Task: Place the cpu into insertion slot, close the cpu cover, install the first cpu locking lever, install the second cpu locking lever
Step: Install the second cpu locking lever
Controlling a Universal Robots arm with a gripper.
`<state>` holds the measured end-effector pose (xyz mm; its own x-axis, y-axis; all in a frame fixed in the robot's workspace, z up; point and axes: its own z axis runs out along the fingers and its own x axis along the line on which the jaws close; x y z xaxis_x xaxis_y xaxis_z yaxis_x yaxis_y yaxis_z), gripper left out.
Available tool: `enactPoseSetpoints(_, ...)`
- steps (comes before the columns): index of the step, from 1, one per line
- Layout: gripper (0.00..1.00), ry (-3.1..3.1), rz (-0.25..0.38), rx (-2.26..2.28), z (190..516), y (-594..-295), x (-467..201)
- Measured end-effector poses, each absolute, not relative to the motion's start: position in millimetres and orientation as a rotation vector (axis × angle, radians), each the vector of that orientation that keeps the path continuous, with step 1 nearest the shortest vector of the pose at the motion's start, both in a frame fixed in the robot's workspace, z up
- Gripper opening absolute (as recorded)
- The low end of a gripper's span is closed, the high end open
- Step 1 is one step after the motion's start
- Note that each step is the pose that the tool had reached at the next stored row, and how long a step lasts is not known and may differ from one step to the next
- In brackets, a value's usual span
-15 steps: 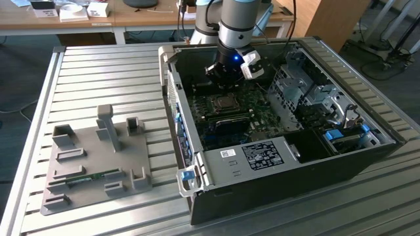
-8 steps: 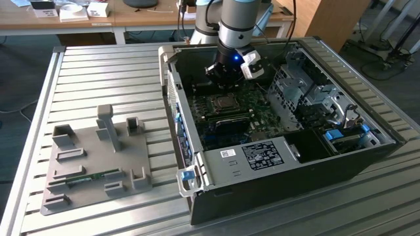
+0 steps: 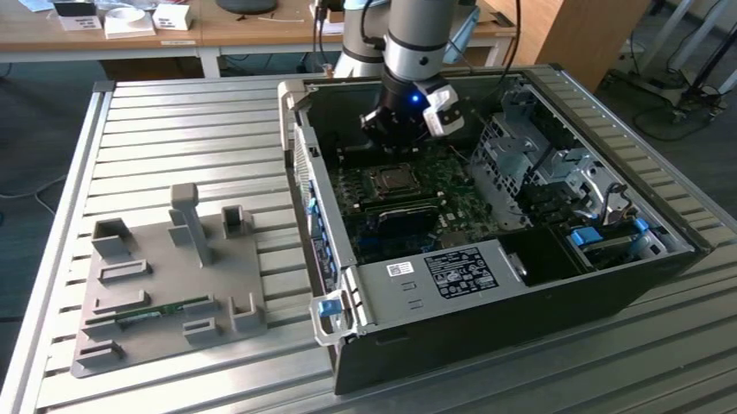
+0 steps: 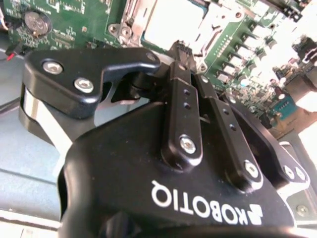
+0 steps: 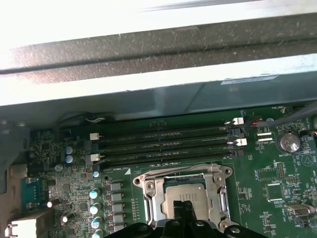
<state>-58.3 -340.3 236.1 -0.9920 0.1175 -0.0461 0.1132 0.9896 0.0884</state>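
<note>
The gripper [image 3: 398,138] is down inside the open PC case [image 3: 599,285], hanging just over the motherboard [image 3: 461,207]. In the second wrist view its two black fingers [image 4: 182,106] lie pressed together, tips meeting with nothing between them. In the first wrist view the same tips [image 5: 186,210] poke in right over the cpu.

The cpu [image 5: 185,194] looks like a small flat square with a dull silvery-grey top, pretty plain. It sits flat in the slot [image 5: 148,196], face up, edges squared up with the socket rim. Being square, it has no real long axis; its sides run parallel to the long black memory slots [image 5: 163,144] just beyond it. In the second wrist view it shows as a washed-out pale square [image 4: 171,22] straight ahead of the fingertips.

The cover [image 5: 181,174] is a thin silvery frame with a big square window, and the chip shows through that window. Can't tell from here whether it's fully clamped down.

So the chip is directly under the fingertips, very close; whether they actually touch it I can't say.

Further out, in the exterior view, the case lies on its side on a slatted metal table [image 3: 173,129], and a grey fixture plate [image 3: 173,285] with upright blocks sits well off toward the exterior view's left.
</note>
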Motion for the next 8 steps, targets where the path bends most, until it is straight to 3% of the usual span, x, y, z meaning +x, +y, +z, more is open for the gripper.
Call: enactPoseSetpoints(8, 0.11, 3.082, 0.133, 0.179, 238.0, -340.3, -58.3)
